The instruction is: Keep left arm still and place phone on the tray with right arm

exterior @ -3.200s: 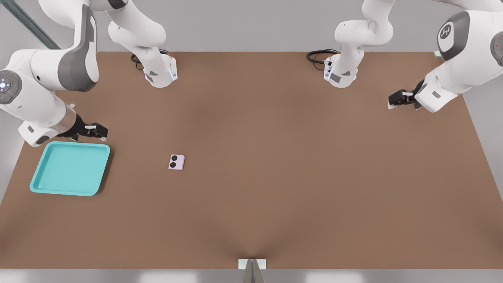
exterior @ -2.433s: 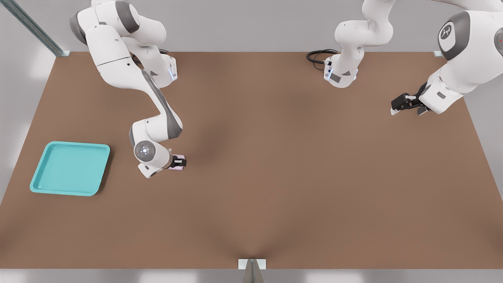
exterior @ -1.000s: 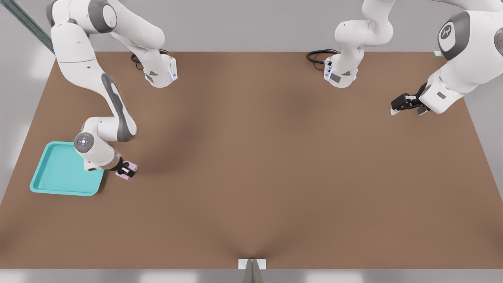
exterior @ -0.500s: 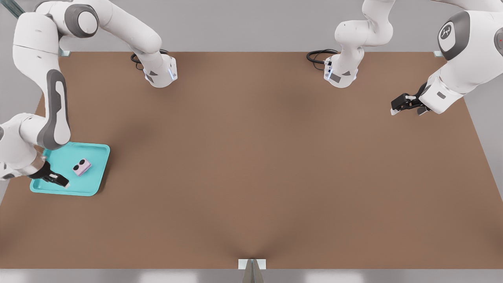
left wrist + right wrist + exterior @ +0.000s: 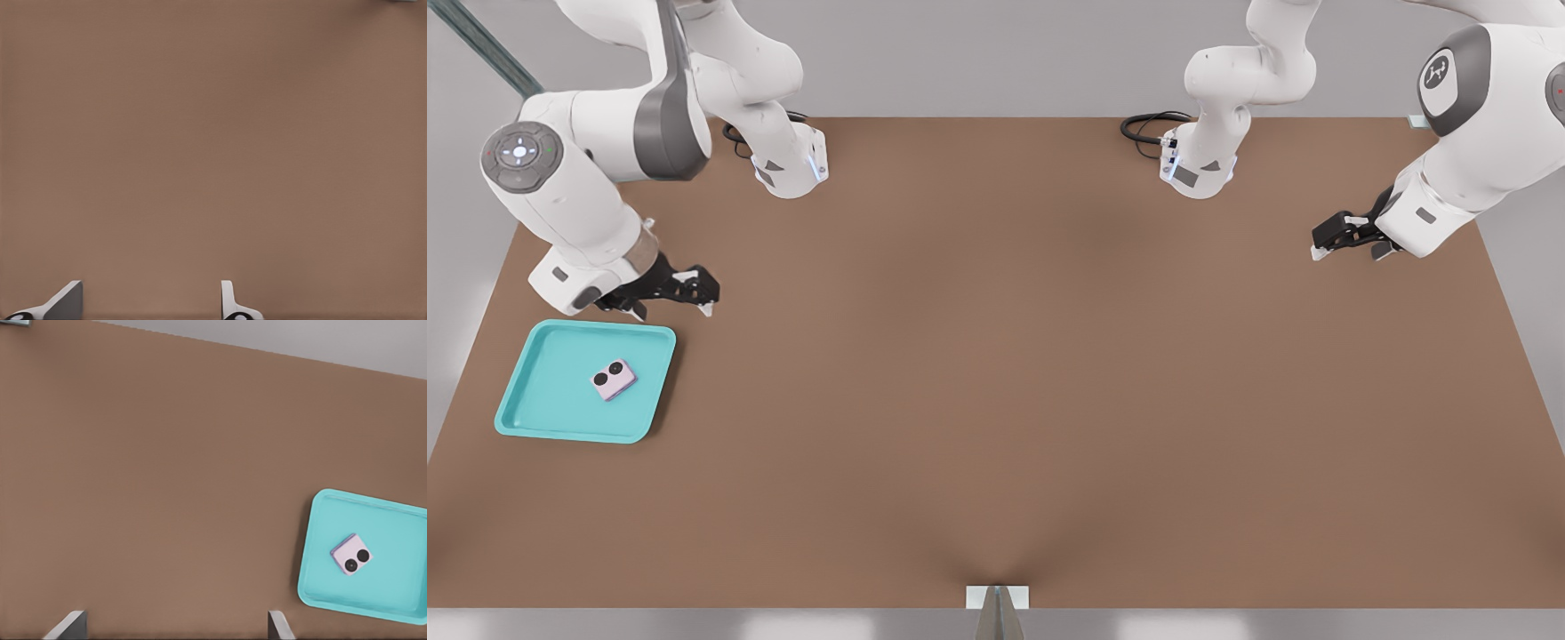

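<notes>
The phone (image 5: pixel 614 380) lies flat inside the tray (image 5: pixel 534 418), a light, stiff, probably slick slab best pinched across its side edges, while the gripper (image 5: pixel 698 298) hangs open and empty just beyond the tray's far rim.

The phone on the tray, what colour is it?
Pale pink phone with two black lenses; right wrist view shows it best.
</notes>
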Controlling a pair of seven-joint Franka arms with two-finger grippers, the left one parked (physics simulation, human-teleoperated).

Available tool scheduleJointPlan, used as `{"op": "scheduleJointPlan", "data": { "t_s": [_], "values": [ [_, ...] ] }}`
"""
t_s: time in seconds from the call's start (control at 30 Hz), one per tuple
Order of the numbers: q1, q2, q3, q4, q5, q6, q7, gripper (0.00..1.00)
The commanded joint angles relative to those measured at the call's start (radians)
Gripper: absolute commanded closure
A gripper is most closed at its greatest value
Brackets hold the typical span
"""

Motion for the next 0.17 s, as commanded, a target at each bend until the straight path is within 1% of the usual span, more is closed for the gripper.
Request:
{"op": "scheduleJointPlan", "data": {
  "t_s": [0.0, 0.03, 0.1, 0.13],
  "values": [
    [-0.016, 0.002, -0.004, 0.001, 0.023, -0.049, 0.0, 0.0],
    [-0.022, 0.003, -0.012, 0.003, 0.019, -0.049, -0.049, 0.0],
    [-0.074, 0.003, -0.011, -0.005, 0.025, -0.049, -0.067, 0.0],
    [-0.076, 0.003, -0.011, -0.005, 0.025, -0.049, -0.067, 0.0]
  ]
}}
